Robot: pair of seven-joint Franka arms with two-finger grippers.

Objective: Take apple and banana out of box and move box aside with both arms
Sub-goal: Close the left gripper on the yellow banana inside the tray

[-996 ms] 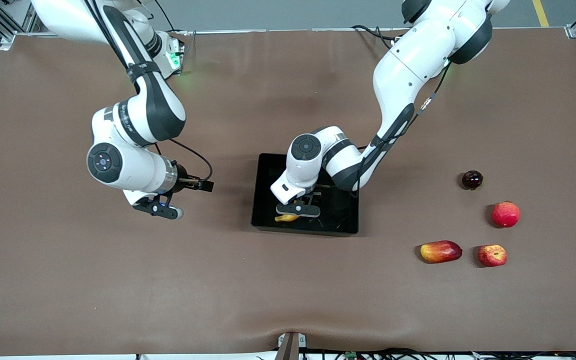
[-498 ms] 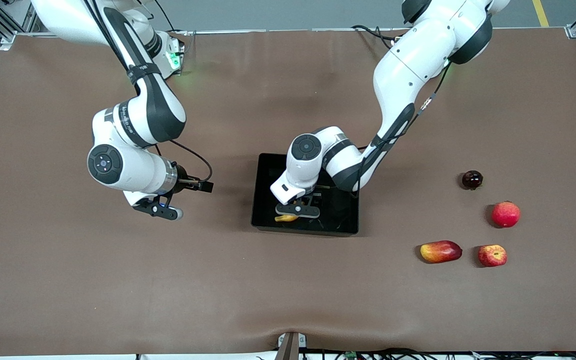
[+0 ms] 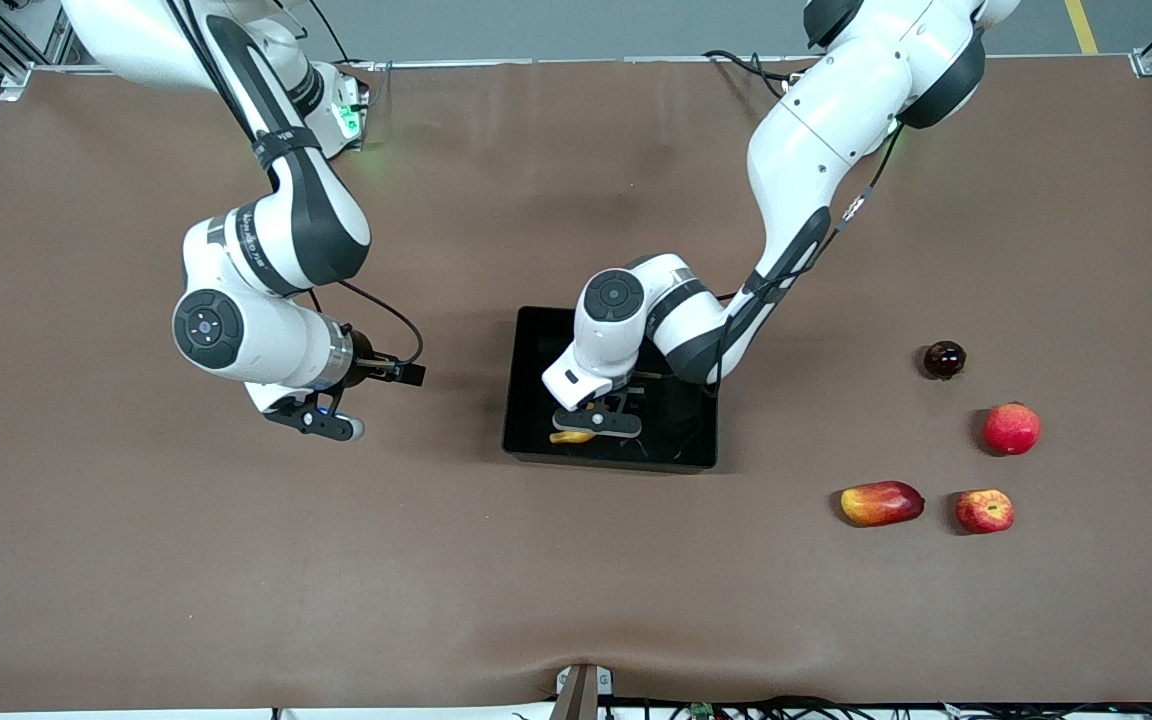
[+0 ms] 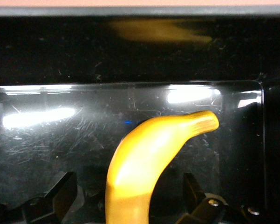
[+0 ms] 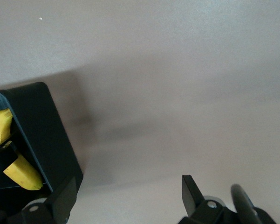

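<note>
Left gripper [image 3: 600,418], jaws spread, straddles curved yellow banana [image 4: 144,163] in glossy black plastic box [image 3: 531,400] mid-table, prob. for pickup; small red apple [image 3: 984,511] already out nr table's left-arm end; right gripper [image 3: 321,420] waits open beside box.

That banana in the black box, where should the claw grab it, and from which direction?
Probably across its thick middle, coming straight down from above. The banana lies flat on the floor of the box, whose low walls block any sideways approach. The open left gripper already hangs over it, a finger on each side; the right gripper waits beside the box.
</note>
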